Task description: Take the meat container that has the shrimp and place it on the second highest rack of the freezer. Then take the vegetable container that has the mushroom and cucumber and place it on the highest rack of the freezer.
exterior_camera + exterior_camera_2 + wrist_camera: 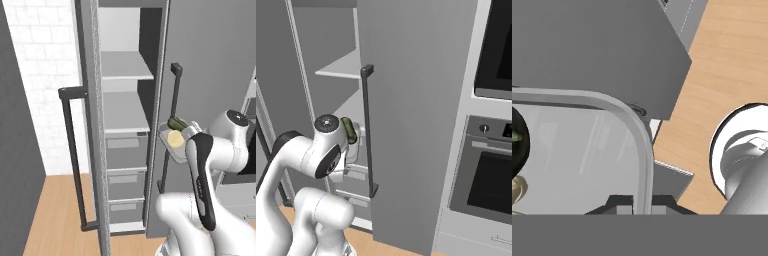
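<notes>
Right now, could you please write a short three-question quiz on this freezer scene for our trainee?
1. True or false: the freezer door stands open.
2. What does the gripper hold? A) a shrimp container B) the vegetable container C) nothing
3. Fill in: in the left base view, the two racks look ____.

Key:
1. True. The racks and the drawers show behind it.
2. B. The jaws are shut on its rim; the cucumber and a pale piece, probably the mushroom, lie in it, outside the freezer.
3. Bare.
</notes>
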Tool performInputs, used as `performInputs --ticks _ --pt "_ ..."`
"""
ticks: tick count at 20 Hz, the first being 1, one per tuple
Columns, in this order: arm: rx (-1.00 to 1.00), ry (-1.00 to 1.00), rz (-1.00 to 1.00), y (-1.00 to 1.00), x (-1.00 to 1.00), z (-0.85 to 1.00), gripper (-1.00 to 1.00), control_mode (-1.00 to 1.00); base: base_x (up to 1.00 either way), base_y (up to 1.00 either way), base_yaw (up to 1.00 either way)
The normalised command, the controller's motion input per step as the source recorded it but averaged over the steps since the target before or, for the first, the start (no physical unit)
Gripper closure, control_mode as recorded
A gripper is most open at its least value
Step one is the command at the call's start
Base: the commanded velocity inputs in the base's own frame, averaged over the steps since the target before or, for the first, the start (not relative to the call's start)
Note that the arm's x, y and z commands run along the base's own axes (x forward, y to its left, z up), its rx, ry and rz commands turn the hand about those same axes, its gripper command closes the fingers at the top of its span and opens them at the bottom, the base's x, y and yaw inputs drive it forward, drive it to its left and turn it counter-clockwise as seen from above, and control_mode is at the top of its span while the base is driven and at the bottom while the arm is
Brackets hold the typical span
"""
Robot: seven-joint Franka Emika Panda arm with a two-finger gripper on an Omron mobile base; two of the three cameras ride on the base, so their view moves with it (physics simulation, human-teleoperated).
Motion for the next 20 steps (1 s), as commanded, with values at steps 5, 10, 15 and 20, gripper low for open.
performInputs --ticks 5,10,15,20 --pt "0.0 0.0 0.0 0.0 0.0 0.0 1.0 1.0 0.08 0.56 0.0" --pt "0.0 0.0 0.0 0.0 0.05 0.01 1.0 -1.0 0.13 0.03 0.0" --pt "0.0 -0.09 0.0 0.0 0.2 0.32 1.0 -1.0 0.0 0.0 0.0" --pt "0.0 -0.16 0.0 0.14 0.17 0.6 1.0 -1.0 0.0 0.0 0.0"
